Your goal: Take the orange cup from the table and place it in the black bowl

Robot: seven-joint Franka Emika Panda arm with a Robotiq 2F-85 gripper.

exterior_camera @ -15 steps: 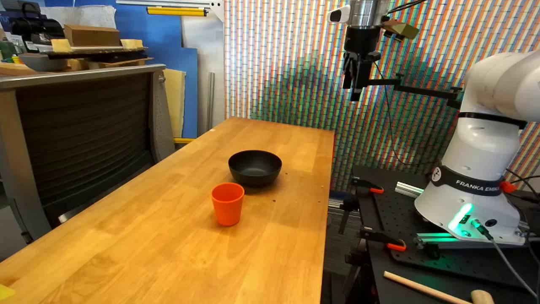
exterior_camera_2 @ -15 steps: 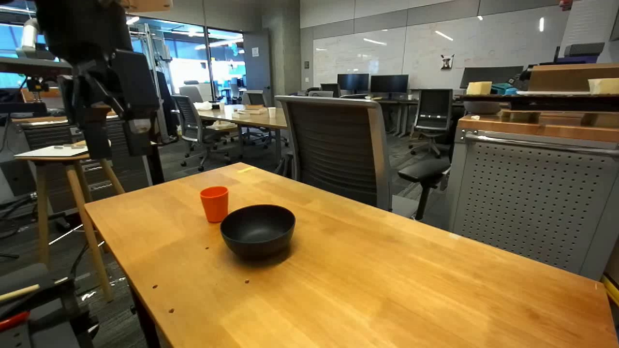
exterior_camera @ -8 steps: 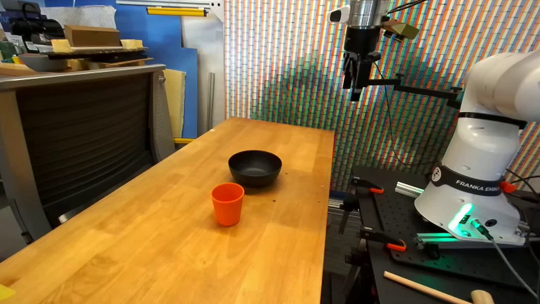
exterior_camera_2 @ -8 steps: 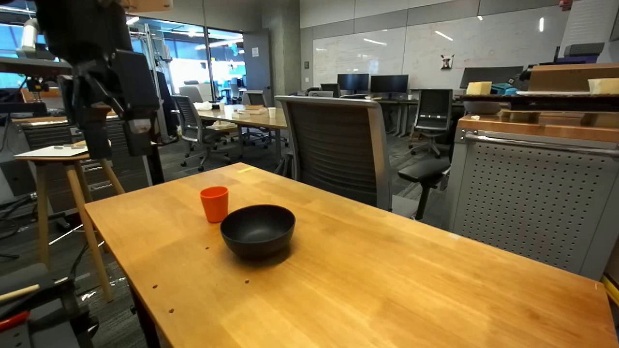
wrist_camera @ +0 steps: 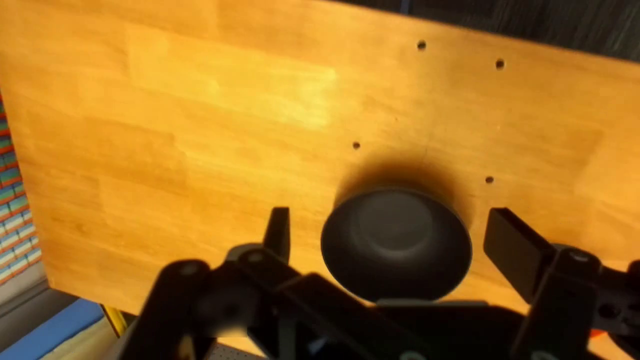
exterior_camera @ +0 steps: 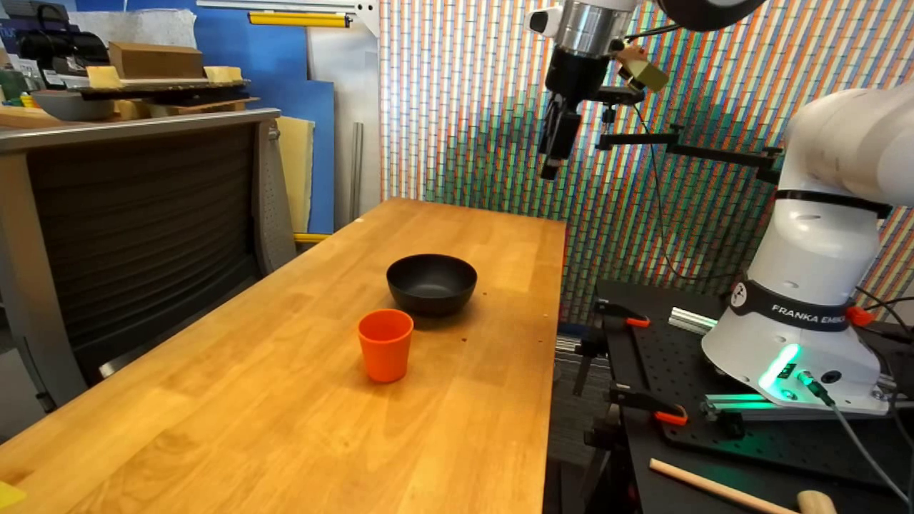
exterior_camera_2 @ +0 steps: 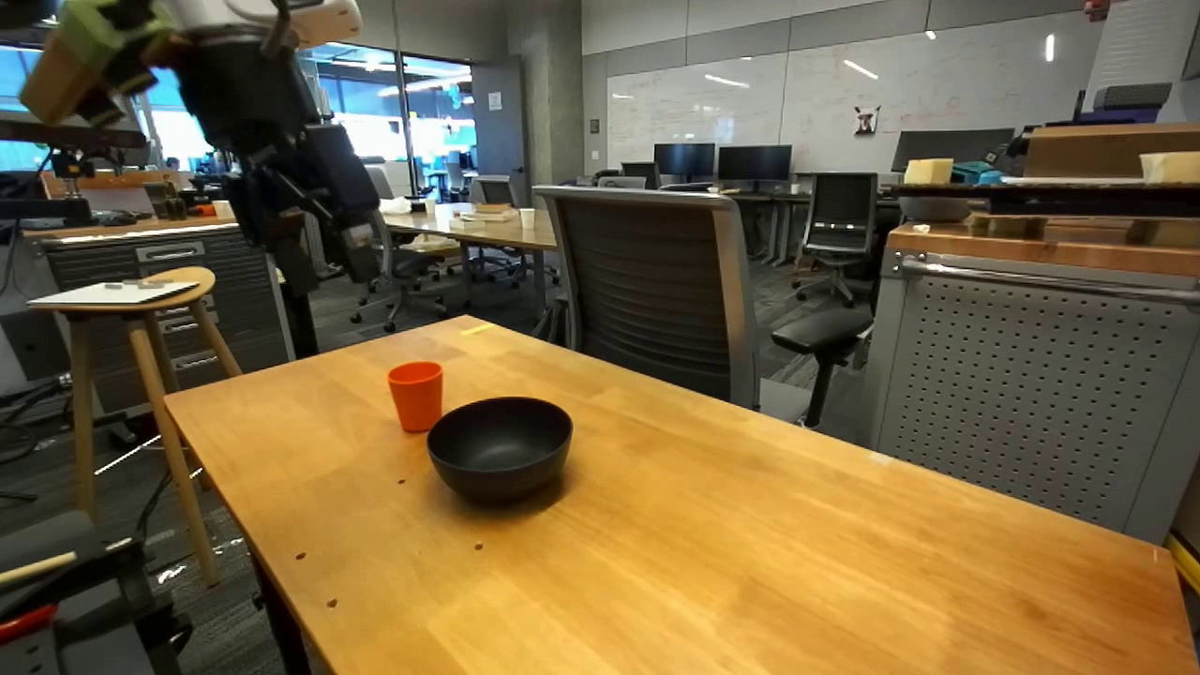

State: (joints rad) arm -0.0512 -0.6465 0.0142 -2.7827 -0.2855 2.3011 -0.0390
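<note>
So, your tool (wrist_camera: pixel 392 237) hangs well above bench level, its fingers (wrist_camera: pixel 517 255) spread wide. The orange cup (exterior_camera: pixel 385 350) stands upright on the bench (exterior_camera: pixel 271 400), below and well apart from the tool, just beside the black bowl (exterior_camera: pixel 432 296) in both exterior views. In your wrist view, the bowl appears framed between the fingertips; an orange-red sliver (wrist_camera: pixel 597 333) shows low on the right, too small to name.

In the wrist view, orange cup (wrist_camera: pixel 596 333) mostly hidden behind a gripper finger (wrist_camera: pixel 520 255), butcher-block tabletop (wrist_camera: pixel 200 125) beyond both fingers cut off by edges
</note>
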